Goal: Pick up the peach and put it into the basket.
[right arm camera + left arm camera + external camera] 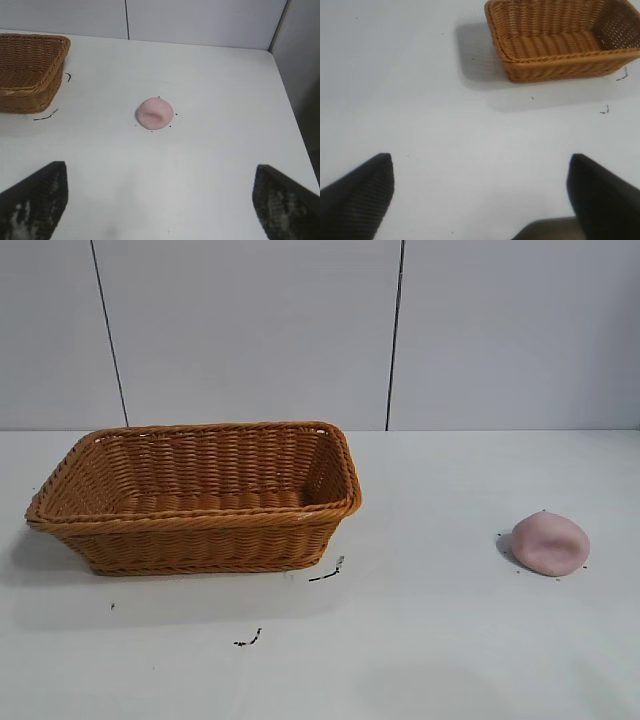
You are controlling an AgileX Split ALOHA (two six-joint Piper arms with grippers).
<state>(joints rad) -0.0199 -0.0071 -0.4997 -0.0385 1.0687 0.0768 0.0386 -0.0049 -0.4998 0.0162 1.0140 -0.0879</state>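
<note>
Fingers of both grippers are spread wide with nothing between them. Only the dark, ribbed tips of the left gripper [480, 195] show in its wrist view, hanging above bare white table [440, 640] some way from the basket [195, 502]. The basket sits on the left part of the table in the exterior view, long side toward the camera, upright; the part of its floor that shows holds nothing. Just off its right front corner lie two small dark scraps [326, 574], one near the corner and another [248, 640] farther out, plus a tiny speck nearer the left.

Well to the right, apart from the basket, the peach [549, 543] rests on the table, a few tiny dark specks dotted around its base. The right gripper [160, 200] hovers over the table with the peach [155, 114] ahead of it, not touching; its tips look scuffed with pale marks.

Behind the table stands a pale grey panelled wall [250, 330] with two thin dark vertical seams. In the right wrist view the table's edge meets another grey panel.
</note>
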